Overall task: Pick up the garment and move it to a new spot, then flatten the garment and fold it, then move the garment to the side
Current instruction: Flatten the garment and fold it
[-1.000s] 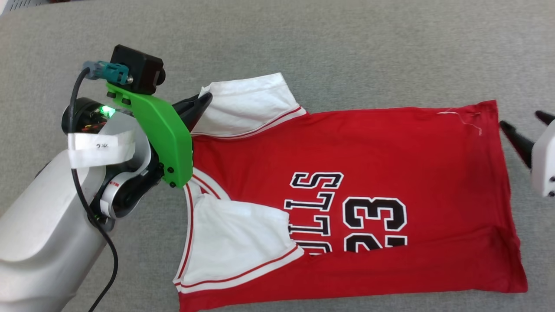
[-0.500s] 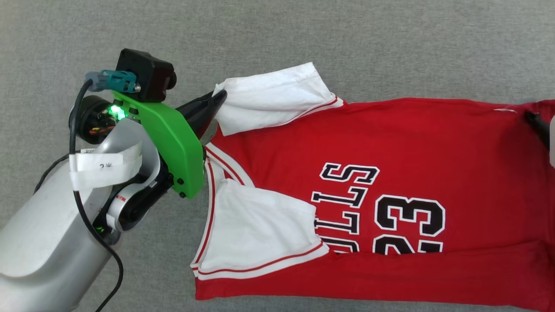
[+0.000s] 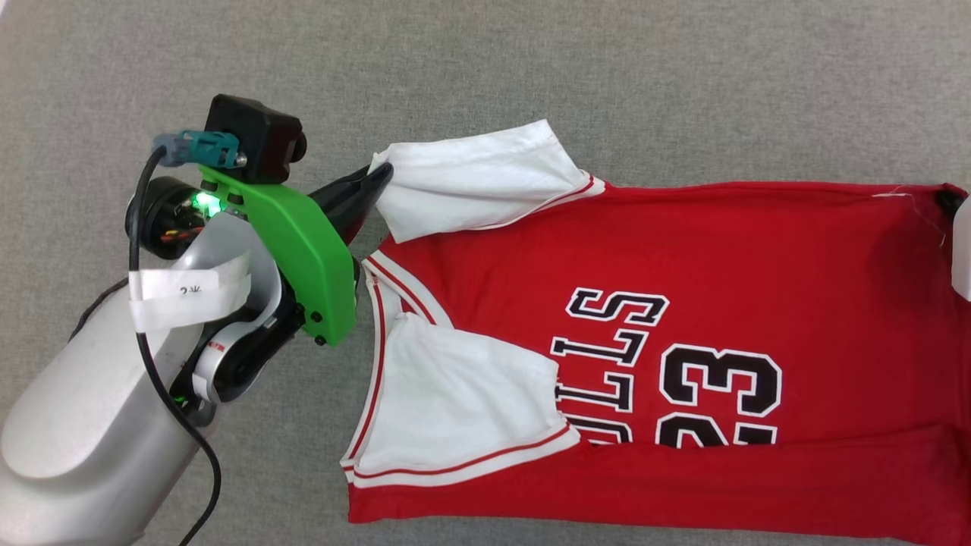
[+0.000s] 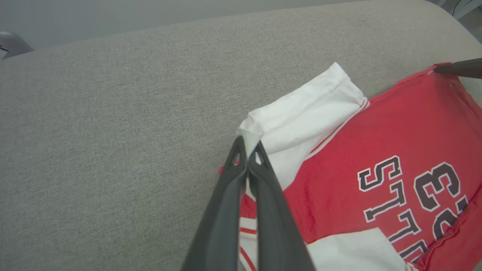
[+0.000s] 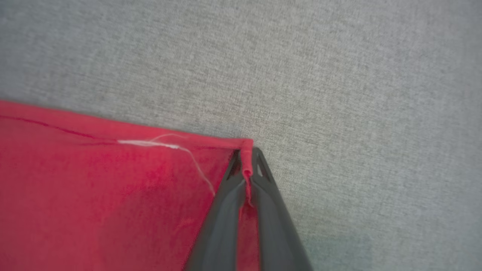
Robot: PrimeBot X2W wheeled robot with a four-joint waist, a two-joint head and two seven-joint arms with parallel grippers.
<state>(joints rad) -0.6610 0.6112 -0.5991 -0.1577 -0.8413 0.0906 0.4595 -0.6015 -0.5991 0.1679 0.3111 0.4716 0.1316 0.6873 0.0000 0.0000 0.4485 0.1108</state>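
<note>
Nearest the robot, the left arm's silver forearm (image 3: 76, 440) rises from the lower corner of the head view. It carries a bright green plastic bracket (image 3: 303, 250) and a black box-shaped wrist camera (image 3: 254, 140), both on the collar side of the black, white-edged "BULLS 23" print (image 3: 660, 371).

The small red jersey shirt with white short sleeves (image 3: 683, 250) lies spread on a grey woven fabric surface (image 3: 531, 68). Its striped collar is left of the print and its hem right of it. Just nearer than the print, a strip of red cloth seems to be folded up over the lowest part of the digits. The near white sleeve (image 3: 455, 409) lies folded in over the chest, touching the letters.

Beyond the print, the far white sleeve (image 3: 478, 182) fans outward. The left gripper (image 4: 248, 145) has its two long dark fingers drawn narrow, pinching white cloth at that sleeve's shoulder end.

At the hem corner farthest from the print, the right gripper (image 5: 246, 154) is pressed together on a rolled red edge — a loose white thread (image 5: 165, 145) trails just beside it. In the head view only its dark tip (image 3: 948, 201) and a pale housing show.
</note>
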